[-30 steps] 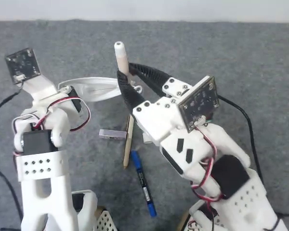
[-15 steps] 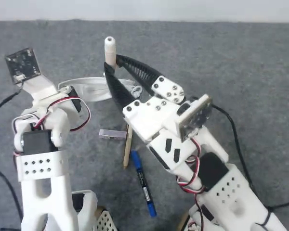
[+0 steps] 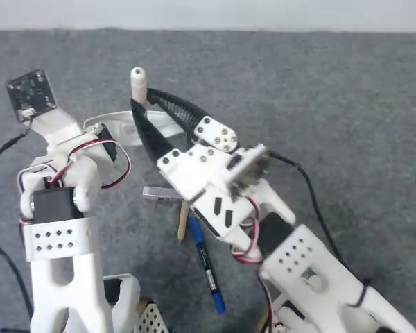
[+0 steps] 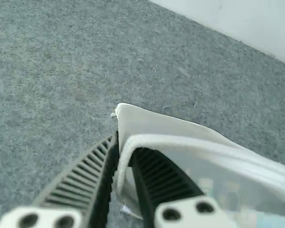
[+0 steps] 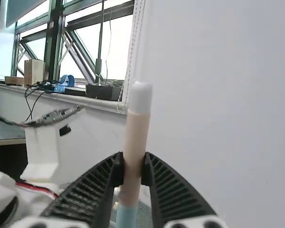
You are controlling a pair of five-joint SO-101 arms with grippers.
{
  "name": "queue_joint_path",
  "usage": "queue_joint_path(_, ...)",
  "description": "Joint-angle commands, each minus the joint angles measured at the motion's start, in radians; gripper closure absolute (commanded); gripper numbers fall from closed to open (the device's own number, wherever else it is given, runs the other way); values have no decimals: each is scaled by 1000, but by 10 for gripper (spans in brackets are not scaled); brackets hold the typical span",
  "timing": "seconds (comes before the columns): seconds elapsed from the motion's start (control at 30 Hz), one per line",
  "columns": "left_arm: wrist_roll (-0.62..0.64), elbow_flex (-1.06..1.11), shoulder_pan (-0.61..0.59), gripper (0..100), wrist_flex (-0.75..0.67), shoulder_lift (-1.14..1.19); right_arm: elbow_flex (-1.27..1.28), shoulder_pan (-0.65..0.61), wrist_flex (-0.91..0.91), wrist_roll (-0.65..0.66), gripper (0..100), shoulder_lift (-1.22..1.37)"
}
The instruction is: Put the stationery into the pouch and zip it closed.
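A marker (image 3: 137, 84) is gripped upright by the right gripper (image 3: 142, 114), over the pouch (image 3: 121, 125). The pouch rim is pinched by the left gripper (image 4: 123, 147).

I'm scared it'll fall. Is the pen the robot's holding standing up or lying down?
Standing up, roughly. The right gripper grips the pen, white cap sticking up above it.

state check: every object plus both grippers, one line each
pouch: off the table, edge clamped by left gripper; zip cannot be judged
left gripper: shut on pouch
beige pen: upright, off the table, in right gripper
right gripper: shut on beige pen
blue pen: loose on table, outside pouch
wooden stick: loose on table, outside pouch
grey piece: loose on table, beside wooden stick
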Motion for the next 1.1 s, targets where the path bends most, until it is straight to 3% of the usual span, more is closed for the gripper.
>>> queue_joint_path(0.0, 14, -4, -2, 991, -35, 14, 8, 1, -82, 14, 992, 21)
queue_joint_path(0.2, 15, -2, -2, 991, -35, 14, 69, 1, -183, 135, 992, 59)
queue_joint_path(0.63, 15, -1, -3, 991, -35, 14, 166, 1, -179, 144, 960, 58)
queue_joint_path(0.8, 15, 1, -2, 991, -35, 14, 161, -1, -71, 144, 845, 54)
queue_joint_path(0.97, 15, 2, -2, 991, -35, 14, 166, -4, -47, 144, 842, 12)
queue_joint_path(1.07, 15, 2, -5, 991, -35, 14, 161, -4, 56, 138, 842, -68)
